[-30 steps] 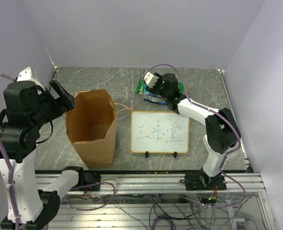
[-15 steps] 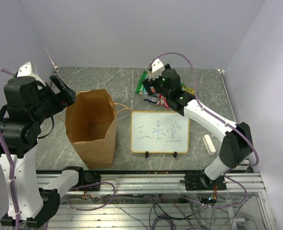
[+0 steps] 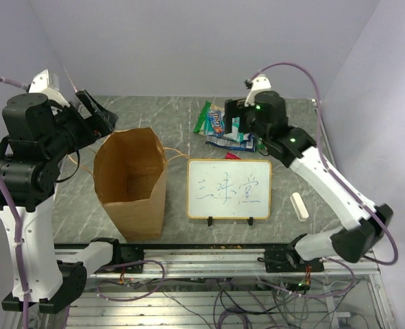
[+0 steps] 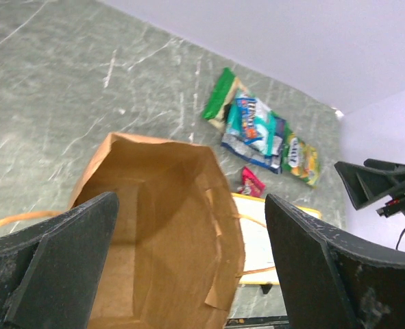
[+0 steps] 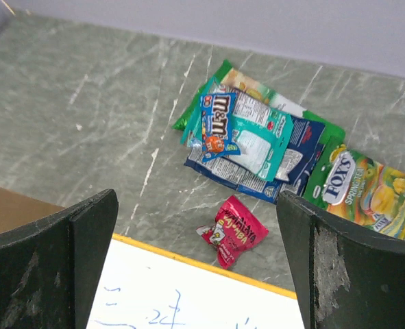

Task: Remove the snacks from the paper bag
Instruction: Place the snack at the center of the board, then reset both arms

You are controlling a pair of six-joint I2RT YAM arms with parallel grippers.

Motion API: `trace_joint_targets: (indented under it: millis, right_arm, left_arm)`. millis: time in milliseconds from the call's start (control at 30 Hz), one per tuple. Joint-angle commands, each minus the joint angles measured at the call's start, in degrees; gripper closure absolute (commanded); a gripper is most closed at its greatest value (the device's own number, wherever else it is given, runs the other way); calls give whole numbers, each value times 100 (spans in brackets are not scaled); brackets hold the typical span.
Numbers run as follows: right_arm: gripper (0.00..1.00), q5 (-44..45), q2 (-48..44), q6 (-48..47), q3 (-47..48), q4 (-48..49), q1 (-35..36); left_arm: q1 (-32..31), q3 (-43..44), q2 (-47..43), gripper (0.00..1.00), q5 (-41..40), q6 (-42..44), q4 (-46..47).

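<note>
The brown paper bag (image 3: 130, 181) stands upright and open at the left. In the left wrist view its inside (image 4: 130, 240) shows bare paper and no packet. The snacks (image 3: 224, 130) lie in a pile on the table behind the whiteboard: a green bag (image 5: 209, 92), an M&M's packet (image 5: 216, 123), dark blue wrappers (image 5: 305, 147), a Foxy packet (image 5: 363, 188) and a small red packet (image 5: 233, 229) apart by the board. My left gripper (image 3: 98, 113) (image 4: 190, 199) is open above the bag's far-left rim. My right gripper (image 3: 234, 118) (image 5: 197, 195) is open and empty, raised above the pile.
A framed whiteboard (image 3: 229, 188) with blue writing stands on feet right of the bag; its yellow edge (image 5: 209, 264) nearly touches the red packet. A white eraser block (image 3: 298, 205) lies at the right. The bag's string handle (image 3: 177, 156) hangs toward the board.
My right gripper has risen off the snack pile and moved right. The small red packet now lies beside the whiteboard's far edge. My left gripper has shifted slightly up and back.
</note>
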Motion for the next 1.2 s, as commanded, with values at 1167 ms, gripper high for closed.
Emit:
trace_joint_targets:
  millis: [1167]
  right_arm:
    - [0, 1362, -1640, 385, 2894, -2143, -2]
  left_arm:
    - [23, 670, -492, 4, -383, 40, 1781]
